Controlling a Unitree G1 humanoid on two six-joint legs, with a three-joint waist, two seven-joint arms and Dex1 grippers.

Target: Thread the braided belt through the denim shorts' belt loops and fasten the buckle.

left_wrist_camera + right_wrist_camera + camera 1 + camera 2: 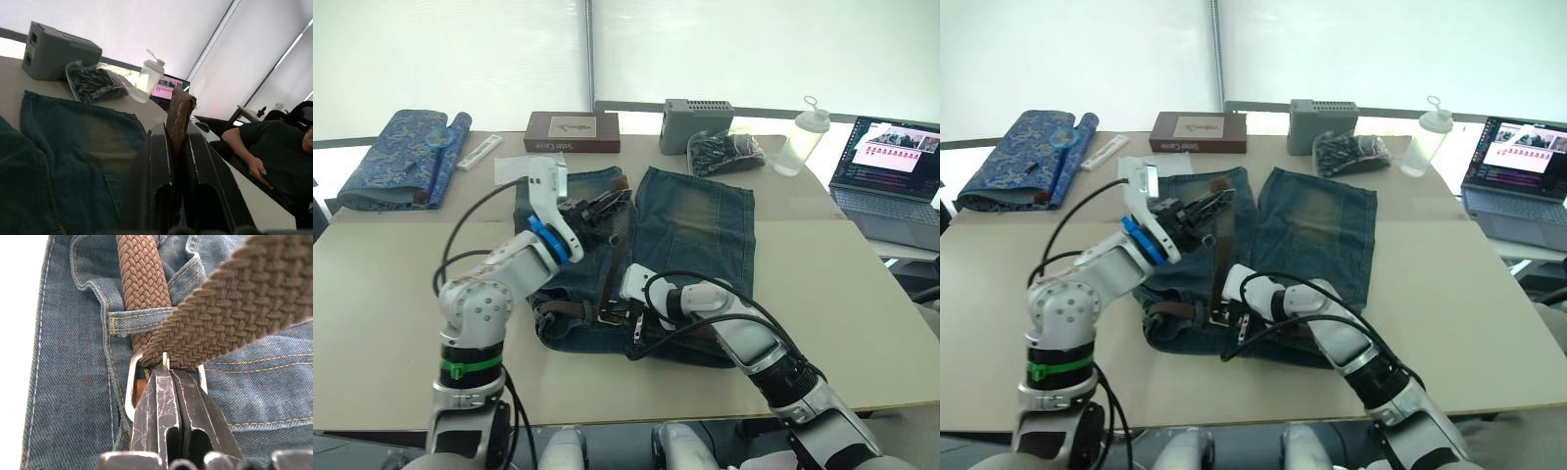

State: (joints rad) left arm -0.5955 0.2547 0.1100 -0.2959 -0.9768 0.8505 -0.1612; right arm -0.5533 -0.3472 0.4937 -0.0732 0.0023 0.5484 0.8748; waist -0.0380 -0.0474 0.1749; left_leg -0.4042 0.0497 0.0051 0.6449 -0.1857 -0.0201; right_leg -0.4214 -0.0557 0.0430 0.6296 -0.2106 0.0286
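Left gripper (178, 147) clamped on braided belt (142, 279) tip, right gripper (168, 374) closed, pinching buckle (131, 387) on denim shorts (695, 225), waistband toward tabletop's near edge

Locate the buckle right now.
The buckle lies at the waistband of the denim shorts, on the table edge nearest the robot, just past a belt loop. The right gripper is at its frame, with the braided belt through it.

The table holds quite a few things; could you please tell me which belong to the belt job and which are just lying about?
Belonging to the job:
- denim shorts
- braided belt, its free end held by the left gripper
- buckle, at the right gripper
- belt loops

Just lying about:
- blue patterned fabric roll
- brown box
- grey box
- bag of black parts
- plastic bottle
- laptop
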